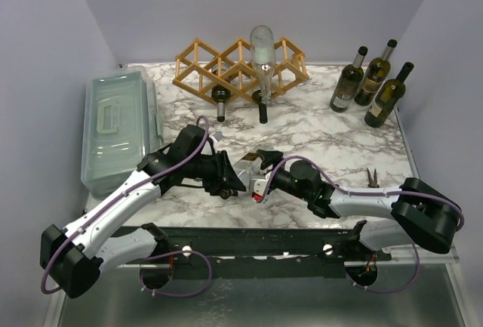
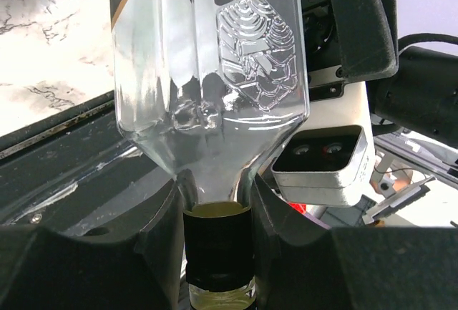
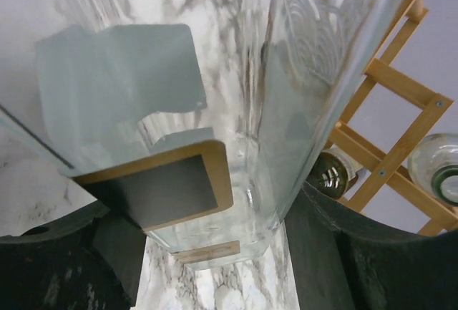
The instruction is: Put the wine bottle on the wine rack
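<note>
**Bottle in Hand, Rack Not Yet Reached**

From where I stood, the job looked barely under way. The clear wine bottle [image 2: 207,74] was off the marble counter [image 1: 317,134], held between the two arms near the middle of the near side and well apart from the wine rack [image 1: 241,66] at the back. The left pincer [image 2: 218,253] was closed around the neck just above the dark cap. The right pincer [image 3: 215,253] was clamped on the broad glass body beside the label, as far as its own camera showed. Both arms had it at once, so I took this for a hand-over or a re-grip rather than the carry itself. The whole trip to the rack was left to do, along with lining the bottle up with an open cell and sliding it in.

Counting what was there:
- One wooden rack, with several diamond cells open.
- Three bottles already lodged in it, two dark bottles [image 1: 220,104] and a clear bottle [image 1: 262,59], necks pointing toward the arms.
- Three dark bottles [image 1: 375,72] standing together at the far right.
- With the one in hand, that made seven bottles in all.
- One grey-green lidded box [image 1: 117,127] on the left.
- One small hand tool [image 1: 371,178] on the right, too small for me to name.
</note>
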